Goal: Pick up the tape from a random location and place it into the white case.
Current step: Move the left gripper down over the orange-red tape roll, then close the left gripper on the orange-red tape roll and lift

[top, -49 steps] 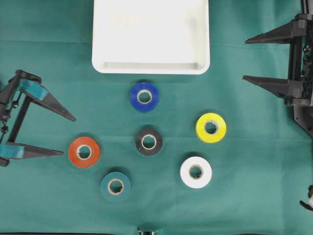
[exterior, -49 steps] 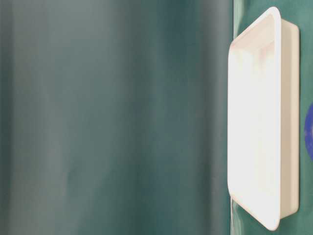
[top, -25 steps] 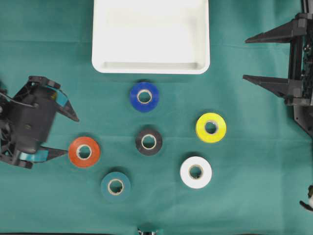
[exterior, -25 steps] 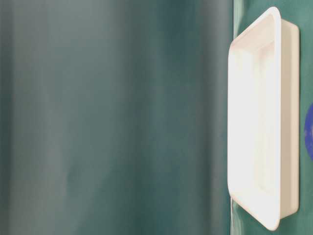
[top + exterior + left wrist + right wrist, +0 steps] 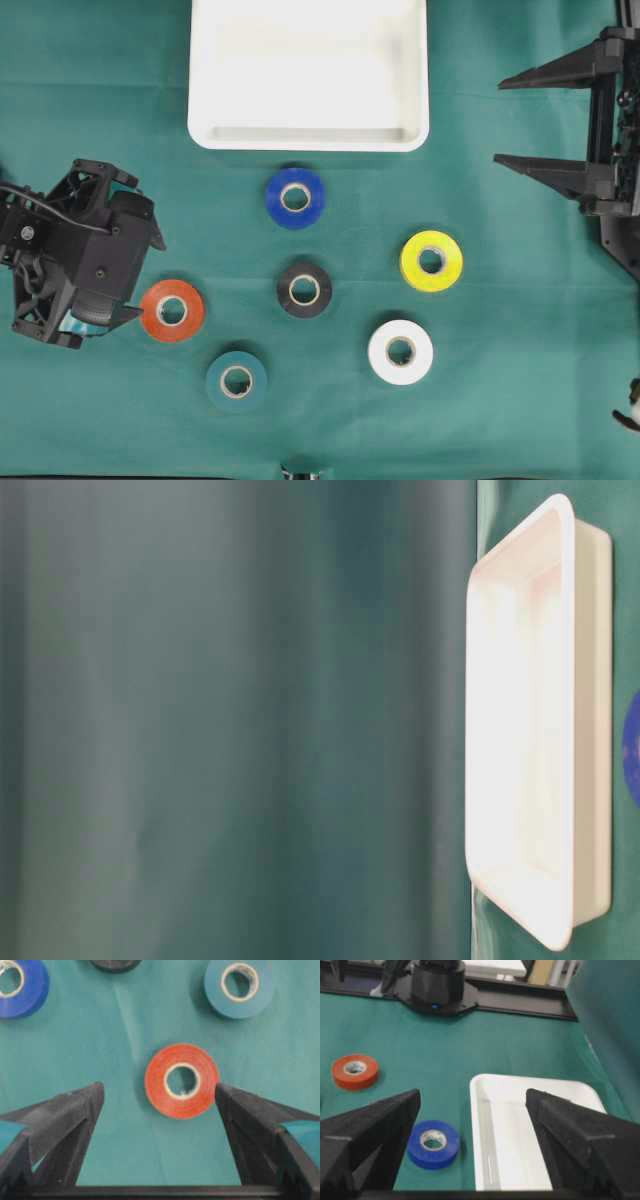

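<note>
Left tool [image 5: 159, 1091] over the flat orange-red tape roll [image 5: 182, 1080], fingers spread wide, nothing gripped.

No readable labels or writing. Since a second ago the left arm has swung in and turned downward beside the roll; tapes unmoved. Round blue [image 5: 295, 197], black [image 5: 304, 289], yellow [image 5: 431, 260], white [image 5: 400, 351] and teal [image 5: 236, 380] tape rolls lie apart on the green-covered desk [image 5: 520, 340]. Large shallow white plastic case [image 5: 308, 135] sits at the far edge, just beyond the blue roll. Right tool [image 5: 512, 121] open, idle, well apart.

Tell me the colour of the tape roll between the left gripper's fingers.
Orange-red tape roll; clearest in the left wrist view.
</note>
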Controlling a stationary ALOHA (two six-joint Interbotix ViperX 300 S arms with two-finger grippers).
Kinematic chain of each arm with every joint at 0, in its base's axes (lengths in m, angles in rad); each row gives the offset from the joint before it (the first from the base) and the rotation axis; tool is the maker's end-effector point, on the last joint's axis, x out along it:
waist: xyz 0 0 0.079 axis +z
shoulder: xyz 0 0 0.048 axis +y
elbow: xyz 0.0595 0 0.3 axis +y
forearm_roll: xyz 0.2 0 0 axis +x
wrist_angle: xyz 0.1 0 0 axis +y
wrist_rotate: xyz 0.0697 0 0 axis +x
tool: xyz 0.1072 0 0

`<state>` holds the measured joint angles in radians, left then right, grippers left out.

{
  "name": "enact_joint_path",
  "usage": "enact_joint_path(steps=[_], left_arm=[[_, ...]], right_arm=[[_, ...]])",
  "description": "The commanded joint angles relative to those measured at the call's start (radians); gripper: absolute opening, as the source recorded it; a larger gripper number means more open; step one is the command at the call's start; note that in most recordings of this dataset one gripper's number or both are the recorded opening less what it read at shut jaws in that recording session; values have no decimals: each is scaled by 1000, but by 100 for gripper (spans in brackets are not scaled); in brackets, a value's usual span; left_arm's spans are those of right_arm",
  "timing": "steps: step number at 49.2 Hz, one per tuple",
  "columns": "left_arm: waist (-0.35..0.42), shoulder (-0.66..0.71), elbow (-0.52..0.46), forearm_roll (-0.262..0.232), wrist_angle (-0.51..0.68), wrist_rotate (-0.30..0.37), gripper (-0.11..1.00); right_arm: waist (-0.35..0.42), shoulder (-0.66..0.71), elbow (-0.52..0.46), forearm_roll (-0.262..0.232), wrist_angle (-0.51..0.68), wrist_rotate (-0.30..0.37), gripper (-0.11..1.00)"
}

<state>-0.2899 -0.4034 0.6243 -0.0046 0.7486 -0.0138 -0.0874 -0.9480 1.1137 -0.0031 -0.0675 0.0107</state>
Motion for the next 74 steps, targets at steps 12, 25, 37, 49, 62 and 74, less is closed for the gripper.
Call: enact_joint_path(steps=[12, 25, 37, 49, 62, 74], left_arm=[[2, 20, 3, 5, -38, 2, 97], [2, 140, 26, 6, -74, 2, 97], [2, 236, 83, 6, -199, 2, 97], [2, 295, 110, 5, -284, 2, 97], [8, 360, 127, 6, -304, 2, 97], [12, 385, 138, 6, -356, 3, 97]], right_arm=[[-2, 18, -29, 2, -2, 0, 90], [-2, 20, -28, 0, 6, 0, 90], [0, 26, -28, 0, 14, 2, 90], [-2, 26, -29, 0, 12, 2, 90], [-2, 29, -28, 0, 14, 0, 90], [0, 34, -26, 0, 14, 0, 90]])
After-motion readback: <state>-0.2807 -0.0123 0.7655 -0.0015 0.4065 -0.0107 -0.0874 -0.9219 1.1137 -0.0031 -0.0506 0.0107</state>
